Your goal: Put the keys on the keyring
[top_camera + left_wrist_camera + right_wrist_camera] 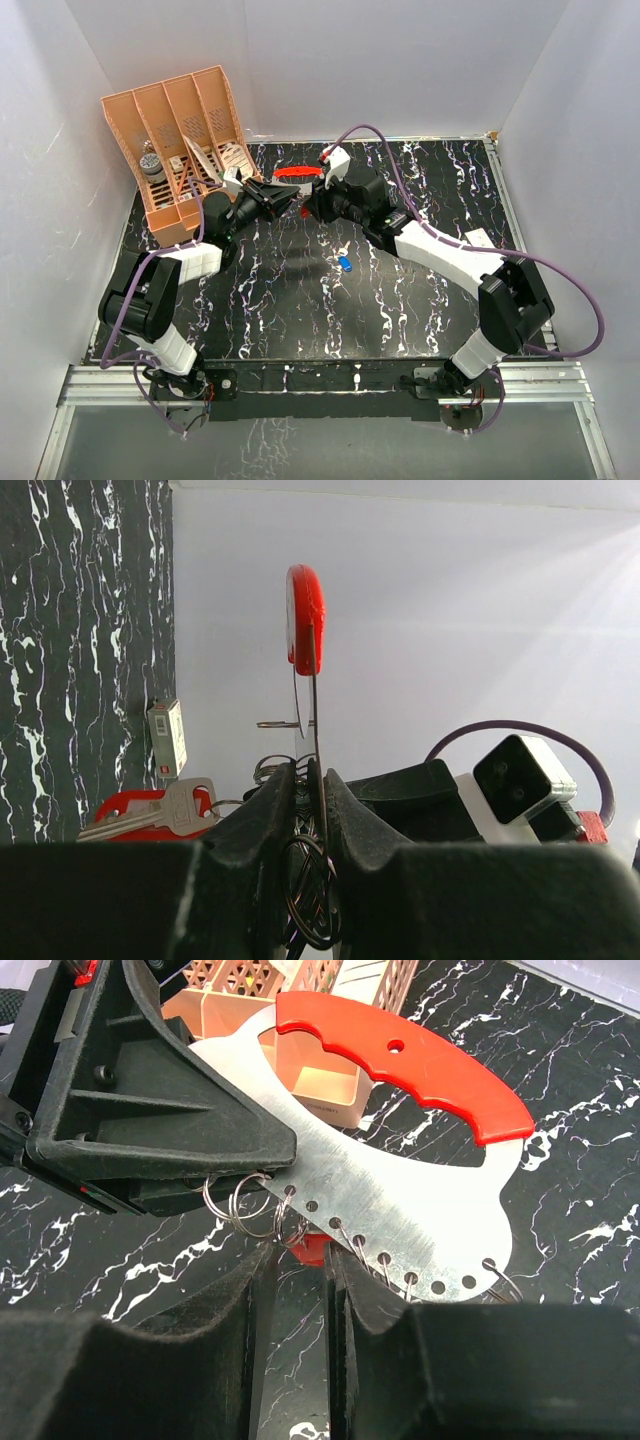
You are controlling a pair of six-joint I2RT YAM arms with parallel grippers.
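Note:
The keyring (400, 1200) is a flat steel plate with a red handle and several small wire rings in its holes. It is held in the air over the back of the table (298, 172). My left gripper (317, 775) is shut on the plate's edge (305, 610). A red-headed key (140, 815) hangs by a ring beside the plate. My right gripper (300, 1260) sits just under the plate, its jaws apart, and the key's red head (313, 1250) is at its fingertips, touching one finger at most. The blue key (345, 264) lies on the table.
An orange compartment rack (175, 130) with small items stands at the back left, close behind the left gripper (285, 195). The right gripper (312, 205) faces the left one almost tip to tip. White walls enclose the black marbled table (420, 200).

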